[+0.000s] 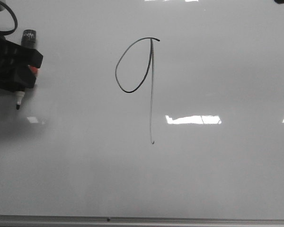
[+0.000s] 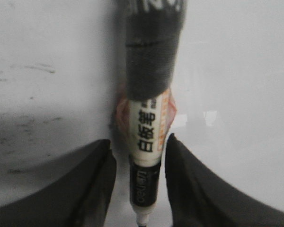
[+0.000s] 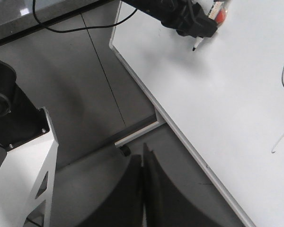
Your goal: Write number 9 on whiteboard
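Observation:
The whiteboard fills the front view. The number 9 is drawn in thin black line at its middle, an oval loop joined to a long straight tail. My left gripper is at the board's far left, well clear of the 9. It is partly open around a marker pen whose tip points at the board. In the left wrist view the marker sits between the two dark fingers. My right gripper is shut and empty, off the board over the floor. It does not show in the front view.
A grey metal edge strip runs along the board's near side. In the right wrist view the board's edge borders grey floor. A white frame leg, a black base and a black cable stand there.

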